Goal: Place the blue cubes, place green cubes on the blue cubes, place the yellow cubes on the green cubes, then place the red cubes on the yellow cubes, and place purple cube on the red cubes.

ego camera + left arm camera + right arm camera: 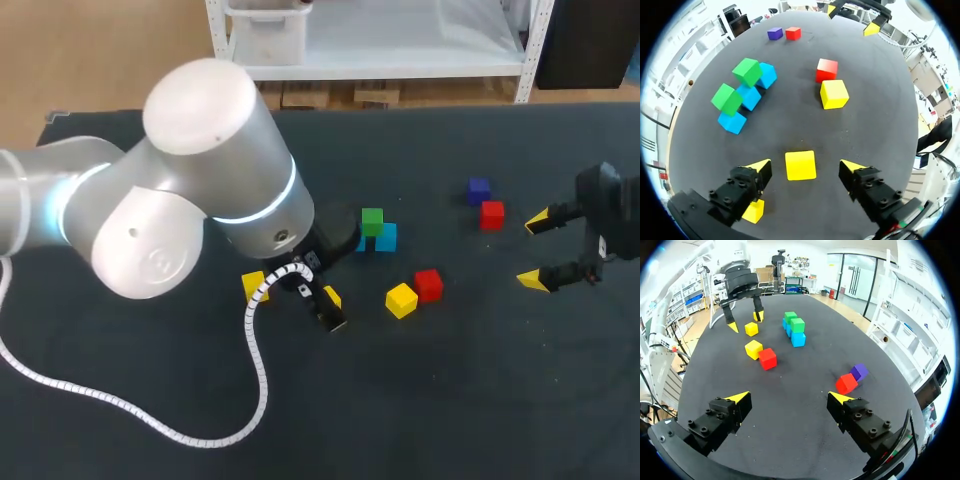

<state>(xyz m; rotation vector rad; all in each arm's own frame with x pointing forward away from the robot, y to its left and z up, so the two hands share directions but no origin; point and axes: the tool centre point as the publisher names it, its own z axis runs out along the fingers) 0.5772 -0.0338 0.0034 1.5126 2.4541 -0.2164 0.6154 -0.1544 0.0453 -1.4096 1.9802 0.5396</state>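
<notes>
Stacking stands at the yellow layer, by my judgement: two bright green cubes [747, 71] already sit on the three light blue cubes [749, 96], and no yellow cube is on them yet. I place everything else from this blue-and-green stack.

The left gripper [746, 321] hangs low over the dark grey table mat [480, 400], on the robot's side of the stack and a little to its left, with the jaws spread wide. One plain yellow cube [800, 165] lies on the mat between the fingers. A clear gap shows on each side of it, so nothing is pinched. A second yellow cube [754, 211] lies just beside one finger, partly hidden by it.

A third yellow cube [401, 299] lies close against a bright red cube [428, 284], near the stack on its robot side. A second red cube [491, 214] and the small purple cube [478, 189] lie to the right of the stack, well apart from it. Beyond them the right gripper [535, 250] hovers with its jaws wide apart and empty.

The next move, as I see it, is for the left jaws to come down and close squarely on the cube between them, without pushing the neighbour cube. The cube then has to be lifted and set flat on a green cube.
</notes>
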